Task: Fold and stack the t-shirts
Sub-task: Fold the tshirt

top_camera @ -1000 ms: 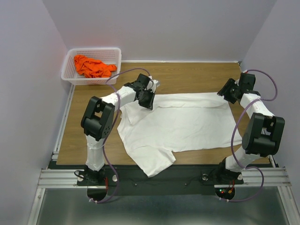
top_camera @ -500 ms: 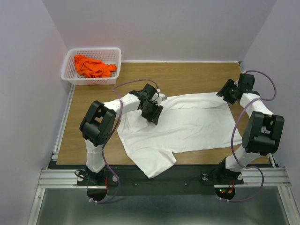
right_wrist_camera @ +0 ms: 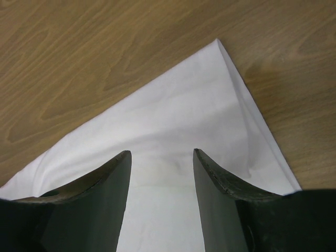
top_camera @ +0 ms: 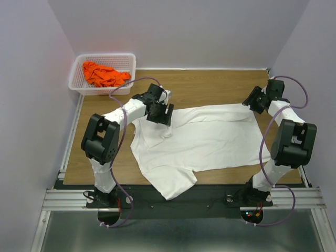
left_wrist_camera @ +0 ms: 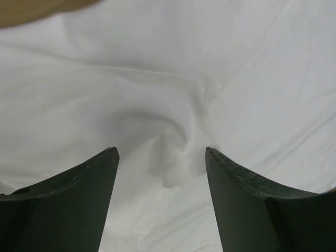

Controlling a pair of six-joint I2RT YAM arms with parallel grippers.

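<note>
Releasing white shirt | left gripper just spread wide, empty | right gripper parted over corner, empty | fold pending

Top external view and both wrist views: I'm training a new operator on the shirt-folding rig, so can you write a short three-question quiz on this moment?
1. True or false: the orange t-shirt lies in the white basket at the far left corner.
2. Which part of the white t-shirt does the right gripper hover over? A) a pointed corner B) the collar C) a sleeve hanging off the table's near edge
3. Fill in: the jaws of the left gripper stand ____ over a bunched fold of the white t-shirt.

Key: 1 true; 2 A; 3 open.
</note>
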